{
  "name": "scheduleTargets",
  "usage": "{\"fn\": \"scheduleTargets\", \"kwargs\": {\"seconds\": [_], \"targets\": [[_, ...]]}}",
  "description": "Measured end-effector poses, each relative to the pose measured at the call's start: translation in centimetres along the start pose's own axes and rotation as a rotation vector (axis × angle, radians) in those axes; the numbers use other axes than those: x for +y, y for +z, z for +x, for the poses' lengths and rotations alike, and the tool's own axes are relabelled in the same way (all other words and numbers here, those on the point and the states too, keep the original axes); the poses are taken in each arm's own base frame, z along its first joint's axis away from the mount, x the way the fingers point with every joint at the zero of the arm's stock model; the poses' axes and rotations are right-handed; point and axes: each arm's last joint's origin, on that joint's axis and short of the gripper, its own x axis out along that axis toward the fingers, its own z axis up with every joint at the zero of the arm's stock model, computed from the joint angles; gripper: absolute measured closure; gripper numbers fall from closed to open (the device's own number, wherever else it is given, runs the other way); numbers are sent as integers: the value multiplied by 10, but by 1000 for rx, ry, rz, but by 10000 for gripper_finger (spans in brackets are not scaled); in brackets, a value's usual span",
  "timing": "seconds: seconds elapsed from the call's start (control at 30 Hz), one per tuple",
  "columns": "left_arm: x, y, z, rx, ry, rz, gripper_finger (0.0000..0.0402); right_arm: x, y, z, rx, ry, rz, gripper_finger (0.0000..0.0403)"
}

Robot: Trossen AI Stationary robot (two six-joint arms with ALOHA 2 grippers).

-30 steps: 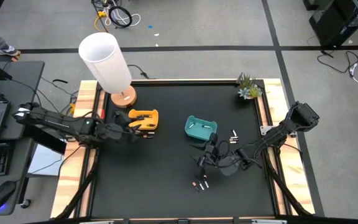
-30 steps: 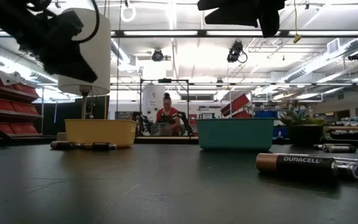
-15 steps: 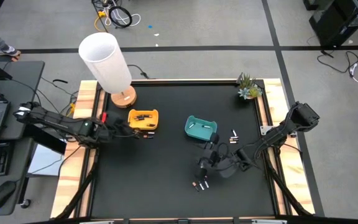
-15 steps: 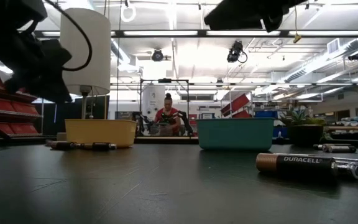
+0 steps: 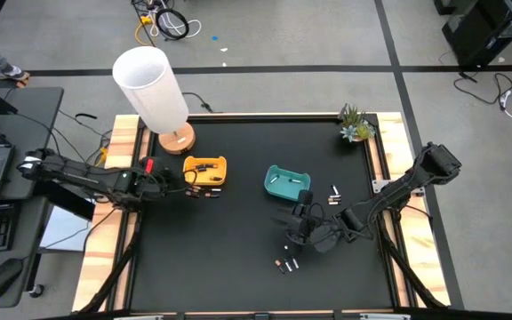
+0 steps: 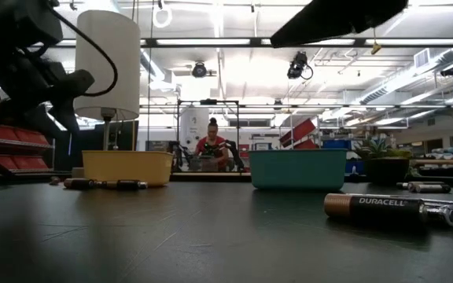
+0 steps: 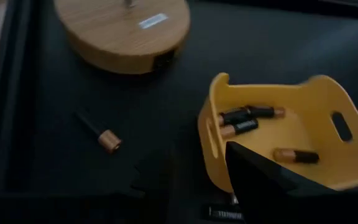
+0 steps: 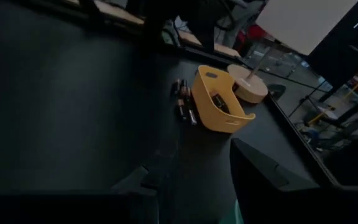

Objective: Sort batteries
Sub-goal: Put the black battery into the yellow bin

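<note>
Left claw point(image 5: 174, 184) hovers beside our yellow tray point(image 7: 303, 134) — we can't tell its gap; four batteries point(image 7: 238, 121) inside. Nearest battery point(image 6: 376, 207) reads DURACELL.

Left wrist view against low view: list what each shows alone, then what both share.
Left wrist only: dark batteries lying inside the yellow tray, and the lamp's wooden base. Low only: the teal tray, a Duracell battery up close, a plant, and a person in the room behind. Both: the yellow tray and loose batteries beside it.
</note>
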Motion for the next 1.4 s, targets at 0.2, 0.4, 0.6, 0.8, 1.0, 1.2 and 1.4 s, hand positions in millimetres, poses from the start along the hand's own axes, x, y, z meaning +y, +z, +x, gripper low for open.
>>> {"fn": "scheduleTargets", "kwargs": {"seconds": [0.2,0.4,0.6,0.8,1.0,1.2,1.4], "targets": [[-9,-6,12,67,62,-6,239,-1,-4,-7,47,13,-59,273],[-23,-5,19,63,243,87,239,-5,0,-15,41,89,-79,273],[-26,-1,36,114,365,38,239,-3,7,-24,-10,190,-105,277],[-23,4,52,73,459,1,239,-2,8,-28,-19,242,-117,277],[-23,14,63,16,471,-30,239,0,8,-29,-22,296,-123,277],[-22,25,73,3,477,-64,239,1,8,-29,-22,315,-129,278],[-14,26,84,31,464,-156,239,1,7,-29,-17,318,-116,279]]}}
